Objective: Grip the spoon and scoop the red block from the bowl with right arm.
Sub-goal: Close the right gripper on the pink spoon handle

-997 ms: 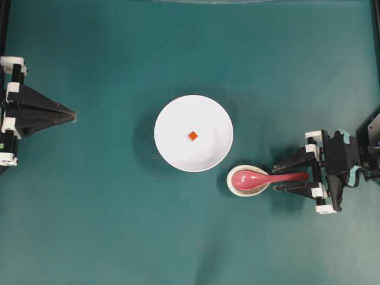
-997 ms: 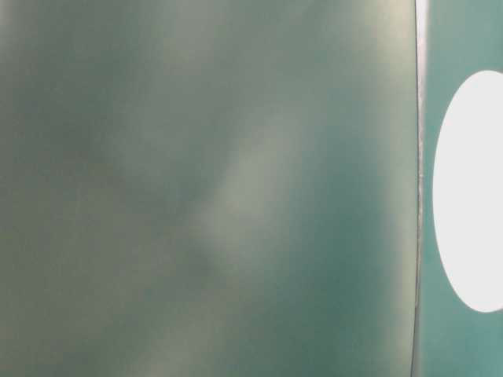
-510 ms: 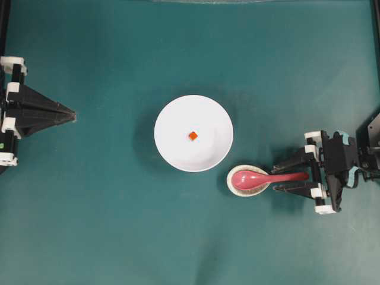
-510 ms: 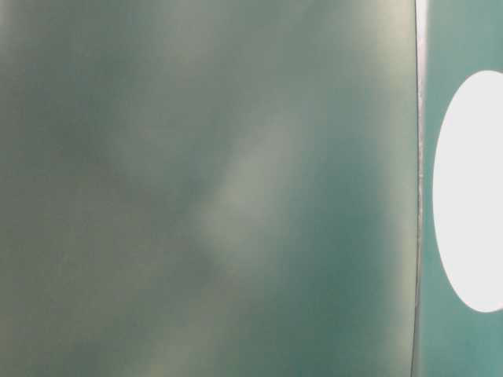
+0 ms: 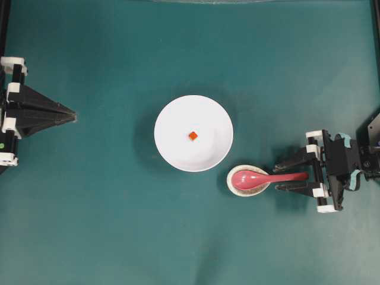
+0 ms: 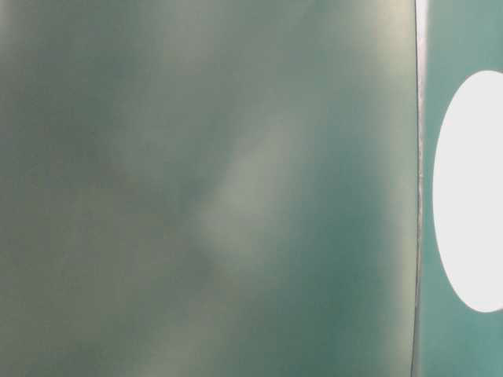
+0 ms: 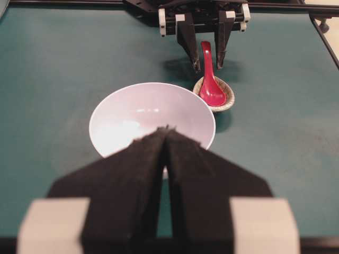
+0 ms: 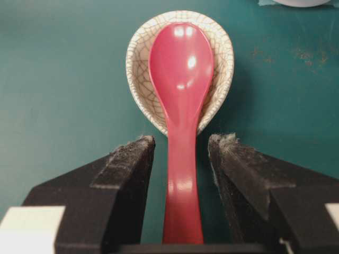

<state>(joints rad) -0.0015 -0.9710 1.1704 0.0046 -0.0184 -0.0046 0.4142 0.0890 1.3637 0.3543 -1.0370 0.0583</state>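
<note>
The pink-red spoon [image 5: 261,177] lies with its scoop in a speckled rest and its handle pointing right. My right gripper [image 5: 279,177] is open, with a finger on each side of the handle. In the right wrist view the handle [image 8: 181,174] runs between the fingers [image 8: 132,159] with a gap on both sides. The white bowl [image 5: 172,151] sits mid-table with the tiny red block [image 5: 193,136] inside. My left gripper [image 5: 72,116] is shut and empty at the far left. In its wrist view its tip [image 7: 166,129] covers part of the bowl [image 7: 127,108], and the block is hidden.
The speckled egg-shaped spoon rest [image 5: 233,186] stands just below and right of the bowl, close to its rim; it also shows in the right wrist view [image 8: 139,58]. The table-level view is a green blur with a white oval [image 6: 471,188] at its right edge.
My right gripper has kept its place along the handle. The spoon, the bowl, the block and the left arm have not moved.
</note>
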